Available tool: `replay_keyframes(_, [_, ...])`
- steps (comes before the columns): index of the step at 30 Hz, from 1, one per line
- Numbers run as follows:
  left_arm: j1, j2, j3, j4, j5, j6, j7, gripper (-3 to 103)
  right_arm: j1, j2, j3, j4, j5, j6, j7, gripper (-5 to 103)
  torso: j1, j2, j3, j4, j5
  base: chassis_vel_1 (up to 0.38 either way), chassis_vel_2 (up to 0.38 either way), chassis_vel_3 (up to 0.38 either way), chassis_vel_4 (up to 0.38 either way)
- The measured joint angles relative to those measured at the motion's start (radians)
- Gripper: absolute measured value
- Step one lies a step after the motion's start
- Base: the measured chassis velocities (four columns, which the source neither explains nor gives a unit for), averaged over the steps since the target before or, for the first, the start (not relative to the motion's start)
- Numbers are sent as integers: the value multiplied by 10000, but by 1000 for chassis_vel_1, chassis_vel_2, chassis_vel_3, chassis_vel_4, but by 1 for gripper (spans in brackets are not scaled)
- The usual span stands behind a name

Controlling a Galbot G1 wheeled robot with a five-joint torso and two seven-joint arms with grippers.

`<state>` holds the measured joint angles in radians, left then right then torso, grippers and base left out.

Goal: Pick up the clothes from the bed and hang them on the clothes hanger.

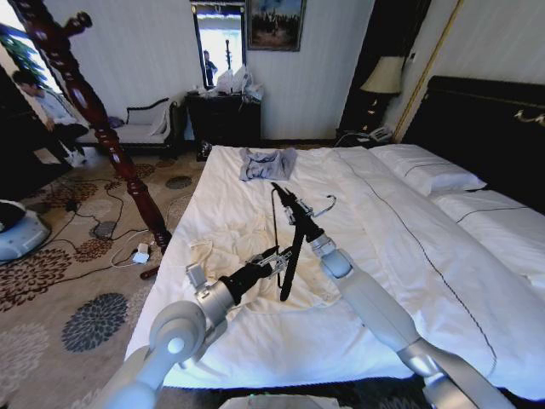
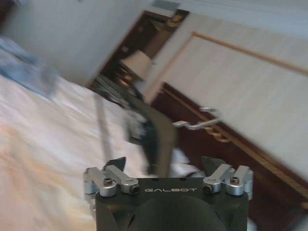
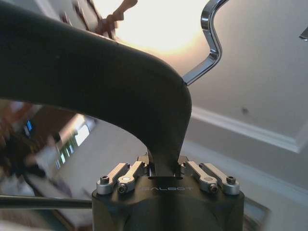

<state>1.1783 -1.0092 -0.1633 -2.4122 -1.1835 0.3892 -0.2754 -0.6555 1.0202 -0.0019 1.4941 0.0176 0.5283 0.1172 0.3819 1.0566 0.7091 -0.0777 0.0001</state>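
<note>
The cream clothes [image 1: 243,247] lie crumpled and flat on the white bed [image 1: 409,256], near its left side. Over them, my right gripper [image 1: 294,210] [image 3: 163,168] is shut on the black clothes hanger [image 1: 289,264] [image 3: 96,72], gripping it at the bend. The hanger's chrome hook [image 1: 326,206] [image 3: 211,43] points toward the pillows, and one arm hangs down toward the garment. My left gripper [image 1: 274,258] [image 2: 163,166] hovers open well above the clothes, beside the hanger's lower arm. The left wrist view shows the hanger [image 2: 161,139] right ahead of the spread fingers.
A small grey-blue folded garment [image 1: 266,164] lies farther up the bed. White pillows [image 1: 426,170] rest against the dark headboard [image 1: 485,128] on the right. A dark carved bedpost [image 1: 94,111] stands off the left side, with cables [image 1: 111,230] on the carpet.
</note>
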Motion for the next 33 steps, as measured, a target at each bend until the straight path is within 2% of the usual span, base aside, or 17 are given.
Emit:
replay_keyframes(1, [91, 81, -133, -12, 543, 31, -173, 98, 29, -190, -31, 70, -133, -508, 271, 24, 0, 0, -1, -2, 0, 0, 0, 0, 0])
replay_keyframes(2, [91, 81, -133, -12, 543, 31, -173, 98, 29, -190, -31, 70, -133, -508, 271, 24, 0, 0, -1, -2, 0, 0, 0, 0, 0])
replay_keyframes(5, [257, 188, -311, -11, 1681, 134, -483, 100, 179, -541, -159, 164, -496, -1622, 860, 24, 0, 0, 0, -1, 1, 0, 0, 0, 0])
replay_keyframes(6, [329, 181, -316, 16, 2280, 171, -630, 100, 273, -675, -243, 202, -808, -2193, 1182, 24, 0, 0, -1, 0, 0, 0, 0, 0, 0])
replay_keyframes(7, [329, 181, -316, 16, 2280, 171, -630, 100, 273, -675, -243, 202, -808, -2193, 1182, 24, 0, 0, -1, 0, 0, 0, 0, 0, 0])
replay_keyframes(9, [388, 132, -214, 84, 3186, 289, -800, 100, 378, -869, -396, 315, -1210, -3069, 1596, 24, 0, 0, 0, 1, 0, 0, 0, 0, 0])
replay_keyframes(10, [418, 108, -111, 151, 3970, 385, -864, 100, 455, -1029, -546, 442, -1429, -3815, 1899, 24, 0, 0, 0, 0, -1, 0, 0, 0, 0])
replay_keyframes(11, [423, 111, -5, 216, 4700, 453, -867, 100, 548, -1153, -739, 514, -1640, -4502, 2216, 24, 0, 0, -1, -2, -1, 0, 0, 0, 0])
replay_keyframes(12, [423, 111, -5, 216, 4700, 453, -867, 100, 548, -1153, -739, 514, -1640, -4502, 2216, 24, 0, 0, -1, -2, -1, 0, 0, 0, 0])
replay_keyframes(16, [235, 316, 173, 460, 6114, 448, -603, 100, 1052, -1323, -1588, 431, -2329, -6291, 3368, 24, 0, 0, 0, 0, -2, 0, 0, 0, 0])
replay_keyframes(17, [235, 316, 173, 460, 6114, 448, -603, 100, 1052, -1323, -1588, 431, -2329, -6291, 3368, 24, 0, 0, 0, 0, -2, 0, 0, 0, 0])
replay_keyframes(21, [-482, 600, 428, 914, 6551, 483, -135, 100, 1871, -1224, -2865, 500, -1415, -8235, 4169, 24, 0, 0, 0, -2, -2, 0, 0, 0, 0])
replay_keyframes(22, [-482, 600, 428, 914, 6551, 483, -135, 100, 1871, -1224, -2865, 500, -1415, -8235, 4169, 24, 0, 0, 0, -2, -2, 0, 0, 0, 0])
replay_keyframes(25, [-1110, 749, 774, 1503, 6880, 523, 224, 100, 2630, -911, -3648, 481, -733, -9212, 4629, 24, 1, 0, 0, 3, -3, 0, 0, 0, 0])
replay_keyframes(26, [-1110, 749, 774, 1503, 6880, 523, 224, 100, 2630, -911, -3648, 481, -733, -9212, 4629, 24, 1, 0, 0, 3, -3, 0, 0, 0, 0])
replay_keyframes(29, [-1656, 773, 1158, 1882, 6973, 712, 296, 100, 3202, -651, -4299, 444, -226, -10142, 5255, 24, 2, 0, 1, 1, -3, 0, 0, 0, 0])
replay_keyframes(33, [-2261, 711, 1516, 2248, 6945, 969, 183, 100, 3442, -545, -4658, 418, 31, -10549, 5433, 24, 1, 0, 1, 2, -2, 0, 0, 0, 0])
